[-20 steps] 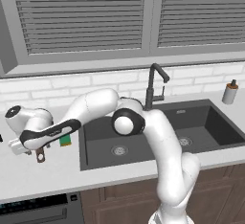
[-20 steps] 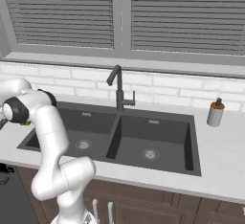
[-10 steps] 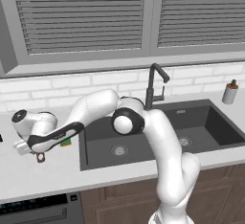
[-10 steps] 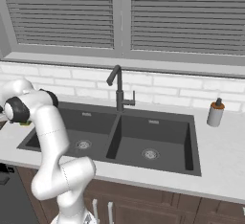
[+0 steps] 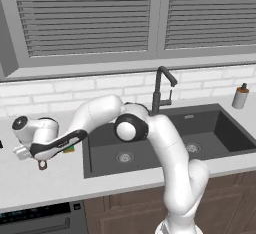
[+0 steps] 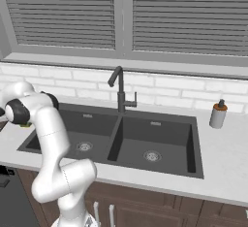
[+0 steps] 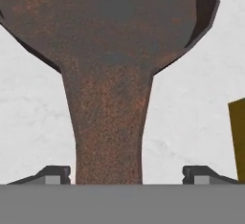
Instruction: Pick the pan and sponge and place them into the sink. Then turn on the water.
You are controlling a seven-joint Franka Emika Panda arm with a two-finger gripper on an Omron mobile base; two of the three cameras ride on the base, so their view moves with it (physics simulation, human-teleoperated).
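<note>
The gripper (image 7: 127,174) is straddling the pan (image 7: 110,50) handle at centre frame, jaws apart, gripping nothing. The sink (image 5: 165,150) is holding nothing; the sponge (image 5: 69,149) is waiting at left, with no water running.

No readable text, labels, brands or numbers anywhere.
</note>
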